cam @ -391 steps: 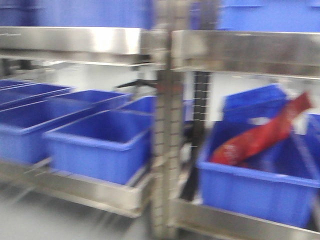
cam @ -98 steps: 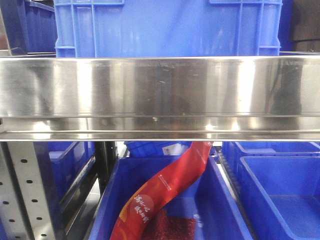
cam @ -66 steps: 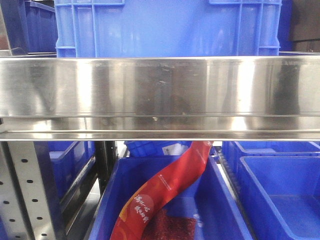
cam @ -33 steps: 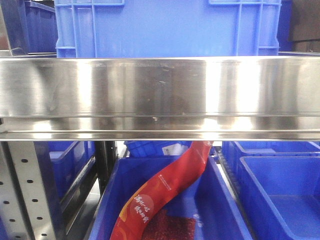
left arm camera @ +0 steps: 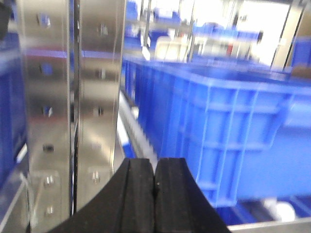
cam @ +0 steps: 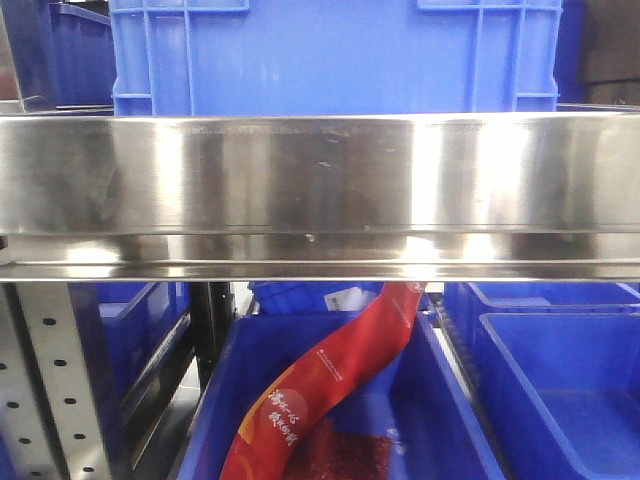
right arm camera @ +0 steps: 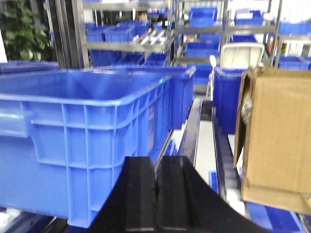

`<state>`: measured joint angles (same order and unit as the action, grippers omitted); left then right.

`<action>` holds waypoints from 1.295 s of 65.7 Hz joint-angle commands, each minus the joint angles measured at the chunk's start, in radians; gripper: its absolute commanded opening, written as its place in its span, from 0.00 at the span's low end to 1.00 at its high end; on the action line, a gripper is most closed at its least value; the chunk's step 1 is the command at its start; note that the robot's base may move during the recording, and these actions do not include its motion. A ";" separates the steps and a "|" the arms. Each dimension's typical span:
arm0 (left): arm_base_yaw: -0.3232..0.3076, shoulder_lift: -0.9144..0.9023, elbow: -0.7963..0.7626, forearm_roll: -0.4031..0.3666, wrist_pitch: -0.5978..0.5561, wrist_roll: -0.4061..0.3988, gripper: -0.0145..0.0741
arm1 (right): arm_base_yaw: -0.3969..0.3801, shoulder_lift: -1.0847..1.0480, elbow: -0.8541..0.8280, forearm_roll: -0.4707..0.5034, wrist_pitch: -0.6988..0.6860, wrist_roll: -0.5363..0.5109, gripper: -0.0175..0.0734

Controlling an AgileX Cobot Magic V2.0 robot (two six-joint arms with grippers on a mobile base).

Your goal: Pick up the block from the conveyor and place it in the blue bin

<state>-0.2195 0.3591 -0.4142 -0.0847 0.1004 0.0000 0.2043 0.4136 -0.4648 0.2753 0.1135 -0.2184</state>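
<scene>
While we sit parked in front of the steel shelf rail [cam: 320, 190], neither the conveyor nor any block shows in our three views, so we can't say where the task's thing is.

Left gripper [left arm camera: 154, 194]: pads pressed together, nothing between them. Right gripper [right arm camera: 156, 194]: same, fingers closed flush and empty. So we judge nothing is picked yet.

What we do see:
- front view: a blue crate [cam: 335, 55] on top of the rail, and below it a blue bin [cam: 460, 440] holding a red printed pouch [cam: 330, 385] that leans up toward the rail. Another blue bin [cam: 570, 385] sits just beside it on the right.
- left wrist: perforated steel upright [left arm camera: 68, 97] close by, large blue crate [left arm camera: 228, 136] to its right. Image is blurry.
- right wrist: big blue tub [right arm camera: 82, 131] on the left, cardboard box [right arm camera: 277, 136] on the right, narrow gap between them straight ahead.

Risks from here:
- wrong target. Blue bins everywhere, and the red pouch is not a block. Grabbing it or dropping into a random bin would fail the task.
- collision. The rail overhangs the lower bins, so reaching in could clip an arm on the steel edge. The left arm is near the upright and a swing could hit it.
- closed fingers. We need to open them before any approach, else we just push the block.
- the blurry left view makes alignment on that side unreliable.
</scene>
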 commanded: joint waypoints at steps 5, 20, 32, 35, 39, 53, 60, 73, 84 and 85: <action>0.004 -0.036 0.000 0.003 -0.022 -0.010 0.04 | -0.002 -0.008 0.003 -0.001 -0.009 -0.001 0.01; 0.004 -0.040 0.000 0.003 -0.022 -0.010 0.04 | -0.002 -0.008 0.003 -0.001 -0.009 -0.001 0.01; 0.004 -0.040 0.000 0.003 -0.022 -0.010 0.04 | -0.022 -0.057 0.048 -0.002 -0.016 0.001 0.01; 0.004 -0.040 0.000 0.003 -0.022 -0.010 0.04 | -0.032 -0.102 0.082 -0.022 -0.016 0.016 0.01; 0.004 -0.040 0.000 0.003 -0.022 -0.010 0.04 | -0.054 -0.171 0.134 -0.130 -0.016 0.101 0.01; 0.004 -0.040 0.000 0.003 -0.022 -0.010 0.04 | -0.082 -0.405 0.322 -0.185 -0.008 0.167 0.01; 0.004 -0.040 0.000 0.003 -0.022 -0.010 0.04 | -0.084 -0.414 0.396 -0.185 -0.027 0.168 0.01; 0.004 -0.042 0.000 0.003 -0.022 -0.010 0.04 | -0.084 -0.414 0.465 -0.187 -0.075 0.168 0.01; 0.004 -0.042 0.000 0.003 -0.022 -0.010 0.04 | -0.086 -0.414 0.465 -0.187 -0.076 0.169 0.01; 0.004 -0.042 0.000 0.003 -0.022 -0.010 0.04 | -0.086 -0.414 0.465 -0.187 -0.076 0.169 0.01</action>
<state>-0.2174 0.3239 -0.4142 -0.0847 0.0924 0.0000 0.1241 0.0061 -0.0020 0.0957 0.0602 -0.0523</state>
